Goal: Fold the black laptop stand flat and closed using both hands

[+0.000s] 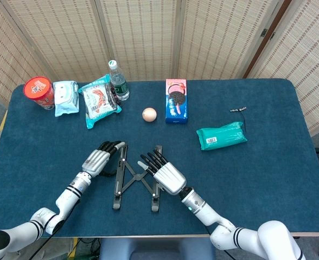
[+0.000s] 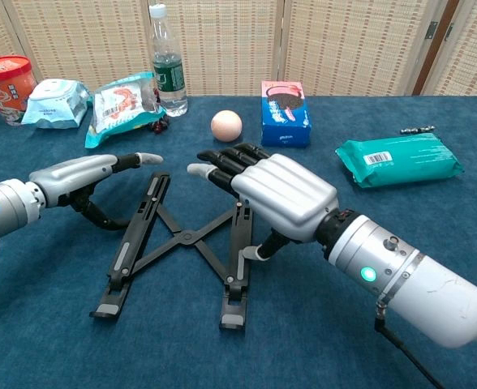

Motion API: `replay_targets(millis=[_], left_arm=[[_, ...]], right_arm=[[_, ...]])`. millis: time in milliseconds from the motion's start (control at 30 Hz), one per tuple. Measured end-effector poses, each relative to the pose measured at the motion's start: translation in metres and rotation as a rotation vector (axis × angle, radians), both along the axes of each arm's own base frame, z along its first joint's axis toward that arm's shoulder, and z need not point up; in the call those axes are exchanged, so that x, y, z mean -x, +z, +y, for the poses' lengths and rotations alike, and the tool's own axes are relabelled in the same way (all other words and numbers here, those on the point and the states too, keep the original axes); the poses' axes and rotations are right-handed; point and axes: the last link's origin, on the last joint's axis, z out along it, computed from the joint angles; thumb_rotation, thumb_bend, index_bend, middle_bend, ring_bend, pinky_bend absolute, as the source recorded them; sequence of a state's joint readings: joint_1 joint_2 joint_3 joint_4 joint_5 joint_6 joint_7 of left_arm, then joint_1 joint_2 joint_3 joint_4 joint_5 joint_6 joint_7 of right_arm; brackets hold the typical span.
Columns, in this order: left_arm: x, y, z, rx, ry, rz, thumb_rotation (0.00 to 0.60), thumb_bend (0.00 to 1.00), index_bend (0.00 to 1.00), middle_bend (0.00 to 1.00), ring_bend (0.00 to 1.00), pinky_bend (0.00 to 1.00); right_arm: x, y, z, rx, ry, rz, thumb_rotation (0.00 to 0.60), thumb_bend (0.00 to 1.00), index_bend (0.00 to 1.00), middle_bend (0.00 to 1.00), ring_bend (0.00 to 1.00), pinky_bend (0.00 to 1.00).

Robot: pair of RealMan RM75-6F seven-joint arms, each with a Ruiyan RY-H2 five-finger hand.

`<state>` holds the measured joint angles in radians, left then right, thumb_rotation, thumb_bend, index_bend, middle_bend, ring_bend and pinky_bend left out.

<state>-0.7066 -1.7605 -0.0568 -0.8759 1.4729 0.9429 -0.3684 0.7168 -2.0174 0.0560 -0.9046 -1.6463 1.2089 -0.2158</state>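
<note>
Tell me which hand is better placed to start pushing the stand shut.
Right, probably. The right hand is over the laptop stand's right rail, thumb beside it; the left hand is beside the left rail.

Even, bright overhead light fills both views around my table (image 1: 268,162); shadows under my right hand (image 2: 275,190) and left hand (image 2: 80,172) stay soft and short. Mild glare sits on my right hand's silver shell. Focus is sharp throughout; the table's edges bow slightly in the head view.

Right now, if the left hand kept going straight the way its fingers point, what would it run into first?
Probably the left rail of the black laptop stand: the left hand points across its far end, fingertips just above it. Height is unclear, so it might pass over.
</note>
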Motion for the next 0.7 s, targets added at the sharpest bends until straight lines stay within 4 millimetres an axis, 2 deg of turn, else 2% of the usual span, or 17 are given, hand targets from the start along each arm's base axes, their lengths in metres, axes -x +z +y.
replay_targets(millis=[333,700], left_arm=[[0.003,0.006,-0.002,-0.005,0.005,-0.006,0.6,0.26,0.0,0.05,0.07,0.0],[0.004,0.001,-0.003,0.003,0.021,-0.012,0.6,0.26,0.0,0.05,0.07,0.0]], right_arm=[[0.013,0.005,0.002,-0.005,-0.017,0.011,0.6,0.0,0.0,0.0,0.0,0.0],[0.005,-0.002,-0.001,-0.005,-0.007,0.012,0.6,0.0,0.0,0.0,0.0,0.0]])
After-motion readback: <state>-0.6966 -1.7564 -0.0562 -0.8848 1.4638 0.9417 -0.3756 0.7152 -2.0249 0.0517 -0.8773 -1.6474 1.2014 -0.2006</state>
